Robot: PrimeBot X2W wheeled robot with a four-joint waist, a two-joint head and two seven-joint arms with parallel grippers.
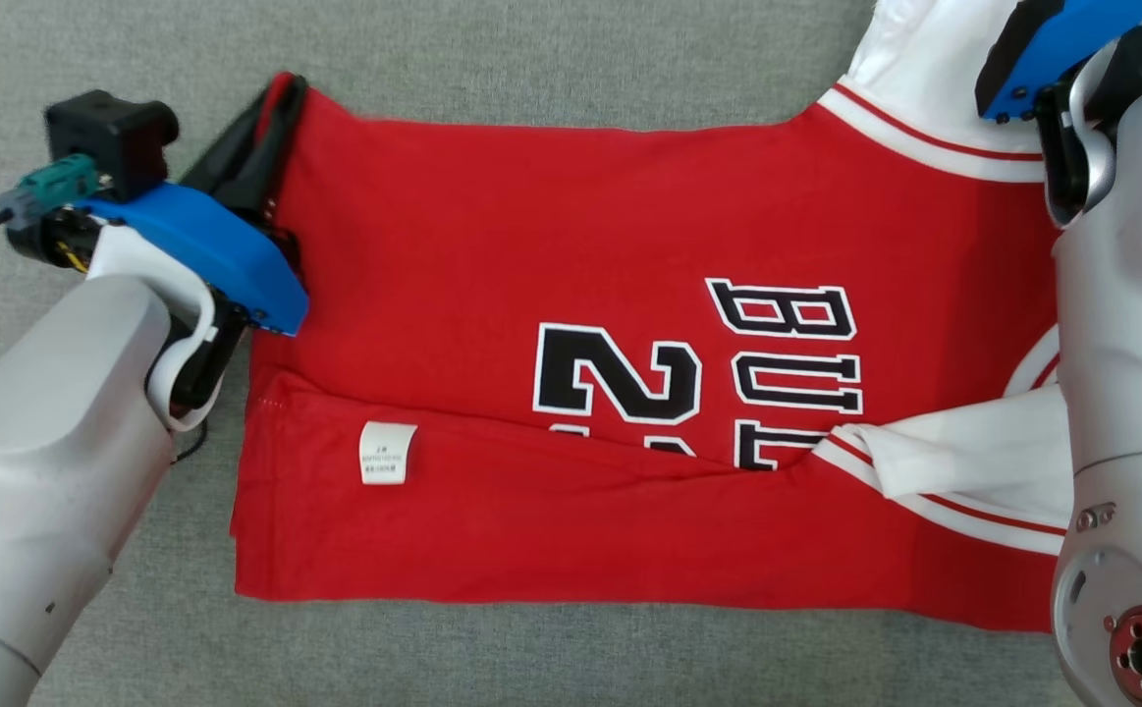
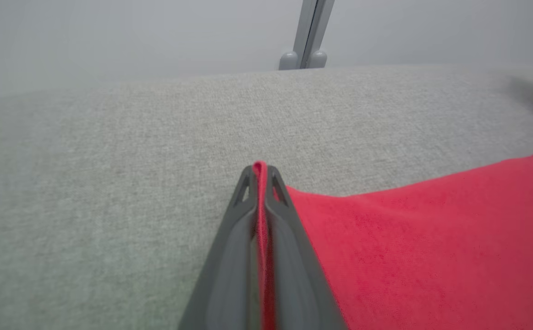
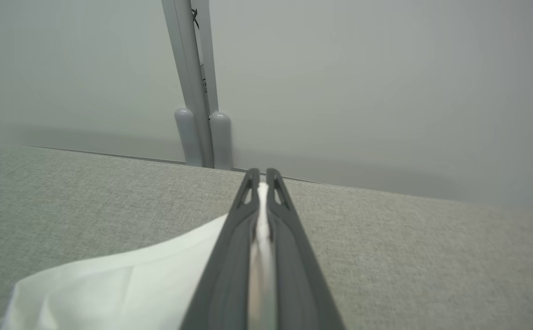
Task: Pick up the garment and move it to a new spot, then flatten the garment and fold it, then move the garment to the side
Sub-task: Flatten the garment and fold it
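The red shirt (image 1: 551, 245) lies spread out on the grey surface (image 1: 531, 59). Its near edge is folded over, and a small white tag (image 1: 388, 453) shows there. The left pincer (image 2: 260, 174) is pressed together on a red corner. The right pincer (image 3: 261, 176) pinches the shirt's white sleeve (image 3: 110, 284). The right arm (image 1: 1130, 393) hides some of the shirt. A grey post (image 3: 197, 91) stands by the wall behind.

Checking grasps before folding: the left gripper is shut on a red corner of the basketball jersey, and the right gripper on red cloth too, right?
Not quite: the right gripper is shut on white sleeve cloth, not red, as the right wrist view shows. The left gripper is indeed shut on a red corner of the basketball jersey.
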